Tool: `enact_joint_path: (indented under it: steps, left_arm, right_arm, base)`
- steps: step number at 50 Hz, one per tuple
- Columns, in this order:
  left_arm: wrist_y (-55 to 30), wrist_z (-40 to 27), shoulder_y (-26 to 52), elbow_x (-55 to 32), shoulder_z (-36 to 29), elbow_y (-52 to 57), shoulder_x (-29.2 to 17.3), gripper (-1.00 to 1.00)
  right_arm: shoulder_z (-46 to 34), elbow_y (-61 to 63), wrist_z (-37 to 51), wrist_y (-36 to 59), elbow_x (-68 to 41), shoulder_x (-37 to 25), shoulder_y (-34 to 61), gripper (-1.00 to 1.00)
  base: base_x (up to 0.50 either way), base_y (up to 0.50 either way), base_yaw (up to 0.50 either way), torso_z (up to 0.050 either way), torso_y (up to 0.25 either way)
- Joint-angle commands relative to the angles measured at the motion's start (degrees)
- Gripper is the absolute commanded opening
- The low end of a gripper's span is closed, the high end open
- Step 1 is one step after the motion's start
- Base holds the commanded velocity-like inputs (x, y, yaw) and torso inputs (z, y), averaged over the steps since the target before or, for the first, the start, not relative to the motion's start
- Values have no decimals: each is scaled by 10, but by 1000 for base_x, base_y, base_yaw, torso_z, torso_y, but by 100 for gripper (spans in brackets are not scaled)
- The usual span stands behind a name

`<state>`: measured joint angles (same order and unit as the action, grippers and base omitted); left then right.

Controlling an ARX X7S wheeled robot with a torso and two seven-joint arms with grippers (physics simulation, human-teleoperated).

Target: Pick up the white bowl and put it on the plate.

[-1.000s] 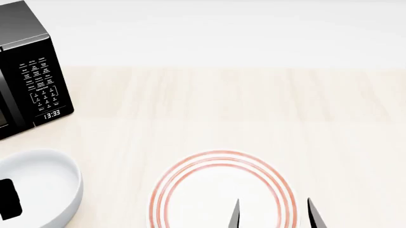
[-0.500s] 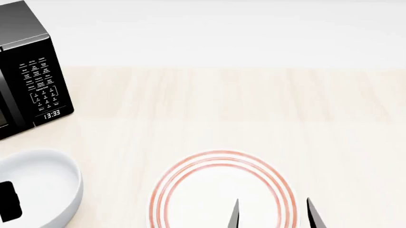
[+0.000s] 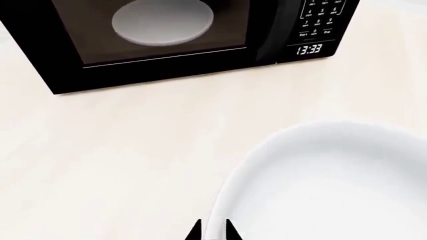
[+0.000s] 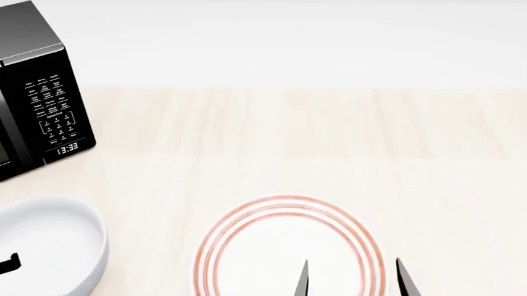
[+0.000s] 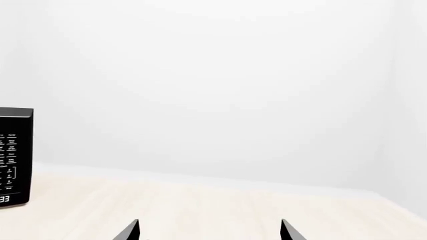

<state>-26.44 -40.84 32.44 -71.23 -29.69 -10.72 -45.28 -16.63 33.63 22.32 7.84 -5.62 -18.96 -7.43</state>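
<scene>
Left hand (image 3: pixel 213 232) open astride half-cropped white bowl (image 4: pixel 49 246) rim; right hand (image 4: pixel 352 279) spread, tips only.

All I see of my rig: the left gripper (image 3: pixel 213 231) and right gripper (image 4: pixel 352 279), each showing slim, matte black, pointed fingertips.

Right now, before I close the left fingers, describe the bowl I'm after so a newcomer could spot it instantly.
Start at the black microwave at the far left of the wooden table. Just in front of it, nearer the robot, sits the white bowl, at the left edge of the head view. It is deep, plain and glossy, unlike the flat plate with red rings to its right.
</scene>
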Motion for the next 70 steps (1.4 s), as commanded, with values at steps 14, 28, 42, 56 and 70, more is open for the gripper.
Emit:
enact_joint_path:
  steps: [14,28,42,56,70]
  left_arm:
    - [21,4,-19,-20,13,14,0,-100]
    - [23,-10,-17,-44,31,53,-3,-100]
    - [2,-31,8,-69,37,115,-8,-100]
    - [-20,-47,52,-88,44,139,-11,-100]
    - [-49,-45,128,-98,26,101,45,-100]
  right_arm:
    - [-9,-4,3,-3,2,-2,2,100]
    - [-9,-5,4,-3,-3,-4,5,100]
    - [-10,-3,8,-3,-5,-6,5,100]
    - [-12,-8,10,-4,-6,-8,7,100]
    - [-16,-13,12,-7,-4,-9,9,100]
  base:
    - [0,0,0,0,0]
    - [0,0,0,0,0]
    - [0,0,0,0,0]
    - [0,0,0,0,1]
    - [0,0,0,0,1]
